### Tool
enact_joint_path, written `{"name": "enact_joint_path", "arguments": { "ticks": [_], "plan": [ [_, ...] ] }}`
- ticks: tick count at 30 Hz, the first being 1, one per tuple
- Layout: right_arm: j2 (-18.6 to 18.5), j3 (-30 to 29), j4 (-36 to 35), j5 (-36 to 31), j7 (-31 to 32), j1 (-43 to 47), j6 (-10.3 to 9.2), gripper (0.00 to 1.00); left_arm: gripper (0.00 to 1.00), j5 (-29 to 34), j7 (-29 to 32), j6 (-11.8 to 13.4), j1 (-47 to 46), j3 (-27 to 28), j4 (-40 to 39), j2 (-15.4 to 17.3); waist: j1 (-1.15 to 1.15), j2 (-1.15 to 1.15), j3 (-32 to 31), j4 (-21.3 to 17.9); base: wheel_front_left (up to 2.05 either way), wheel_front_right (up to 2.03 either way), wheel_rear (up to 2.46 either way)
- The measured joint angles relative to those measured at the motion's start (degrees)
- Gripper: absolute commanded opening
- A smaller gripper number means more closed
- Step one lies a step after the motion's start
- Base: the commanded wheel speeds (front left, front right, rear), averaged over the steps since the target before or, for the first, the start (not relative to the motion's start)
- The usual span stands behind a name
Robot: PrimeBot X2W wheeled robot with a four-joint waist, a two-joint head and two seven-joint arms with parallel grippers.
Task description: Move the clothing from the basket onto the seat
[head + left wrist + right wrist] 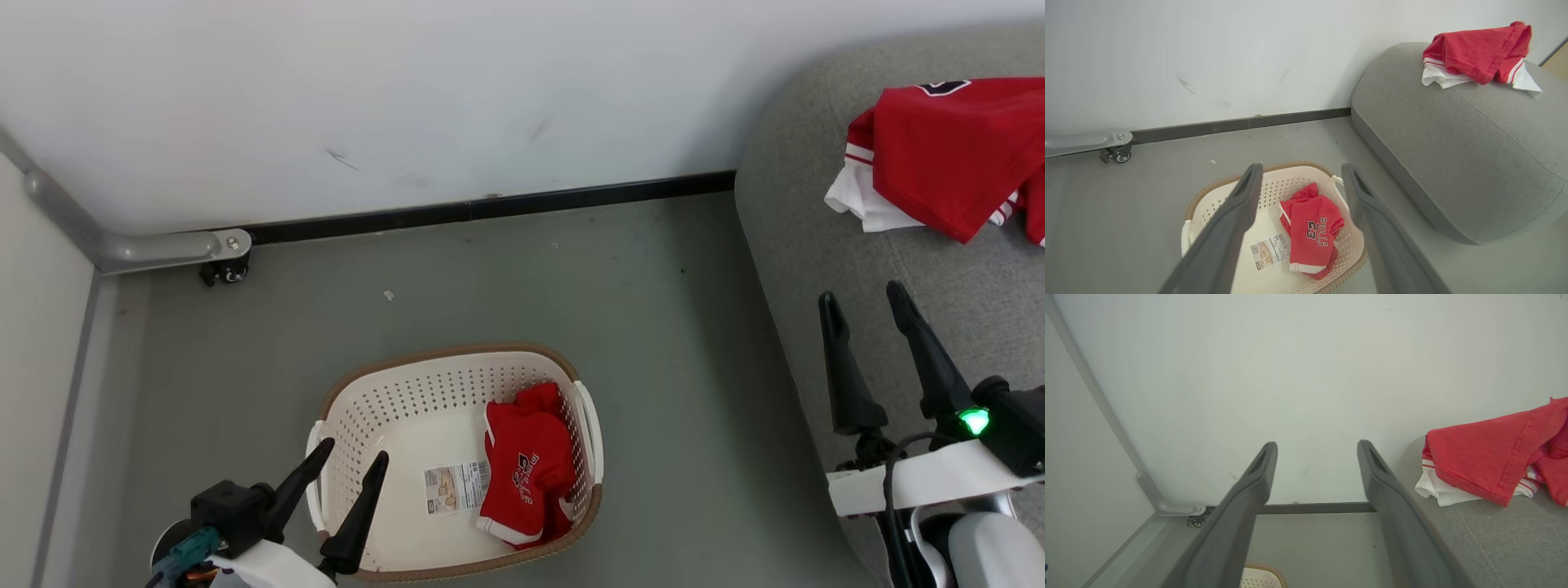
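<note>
Small red shirt (526, 465) crumpled in basket (408, 392), right side; bigger jersey (947, 155) already on sofa (800, 229). Left jaws, right jaws spread wide, empty. Shirt likely light, limp — pinch raised fold near middle.

Jersey (947, 155) x1, sm. red piece (526, 469) x1 (2 tot.); basket (408, 400) x1; seat (816, 245) x1.

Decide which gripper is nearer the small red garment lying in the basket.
Left. The left gripper hovers open at the rim of the basket, across from the small red garment. The right gripper is open over the sofa.
</note>
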Motion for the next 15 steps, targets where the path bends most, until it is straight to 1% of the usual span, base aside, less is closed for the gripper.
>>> {"name": "enact_joint_path", "arguments": {
  "ticks": [7,15],
  "plan": [
    [0.0,1.5,-0.9,-0.1,0.0,-3.4,0.00,1.00,1.00,-1.5,2.8,0.0,-4.0,-4.5,1.7,1.9,0.00,0.00,3.7,-0.6,0.00,0.00,0.00],
    [-0.1,2.1,-1.1,-0.1,0.0,-6.5,0.00,1.00,1.00,-2.5,7.8,0.0,-10.0,-10.7,2.9,4.3,0.00,0.00,8.0,-1.5,0.00,0.00,0.00]
  ]
}}
